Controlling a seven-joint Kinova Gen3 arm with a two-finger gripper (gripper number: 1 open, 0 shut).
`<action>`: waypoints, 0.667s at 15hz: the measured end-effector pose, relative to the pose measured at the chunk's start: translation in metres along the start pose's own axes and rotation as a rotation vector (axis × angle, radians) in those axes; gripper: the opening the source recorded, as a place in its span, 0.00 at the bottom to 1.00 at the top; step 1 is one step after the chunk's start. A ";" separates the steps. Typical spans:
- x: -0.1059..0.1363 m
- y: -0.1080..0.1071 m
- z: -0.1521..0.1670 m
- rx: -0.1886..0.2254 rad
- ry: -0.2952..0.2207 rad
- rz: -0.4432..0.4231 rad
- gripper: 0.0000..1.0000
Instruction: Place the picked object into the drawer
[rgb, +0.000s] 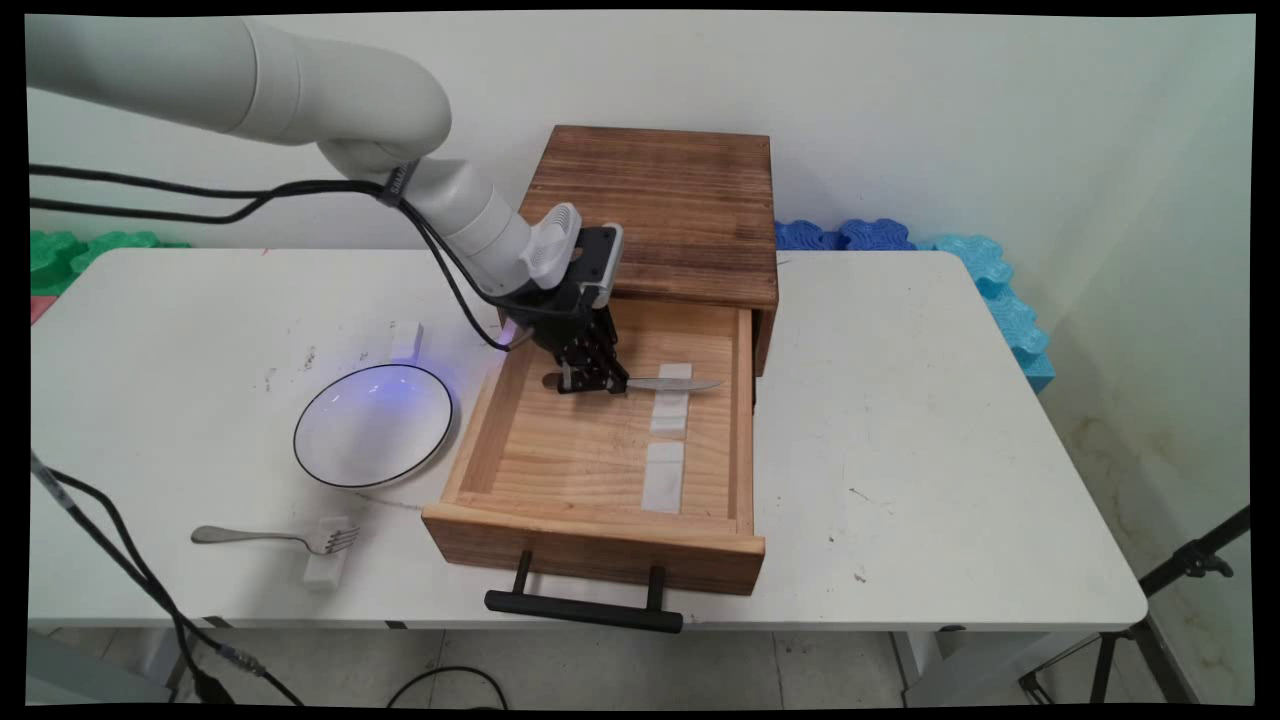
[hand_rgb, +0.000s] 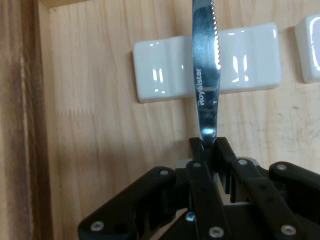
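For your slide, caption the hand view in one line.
Gripper holds a knife over a white rest in the drawer.

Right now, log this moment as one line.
hand: shut on knife | knife: blade over white rest in open drawer | table: bowl, fork

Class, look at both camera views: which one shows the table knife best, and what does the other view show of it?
The hand view: the table knife fills it, with serrated edge and lettering plain, gripped between the gripper fingers over a white rest. The main view shows the knife small, its blade jutting sideways inside the open wooden drawer.
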 end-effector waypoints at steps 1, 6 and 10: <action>0.000 0.000 0.001 0.000 0.001 0.000 0.00; -0.002 -0.001 0.005 -0.002 0.007 0.003 1.00; -0.003 -0.002 0.008 -0.002 0.012 0.006 1.00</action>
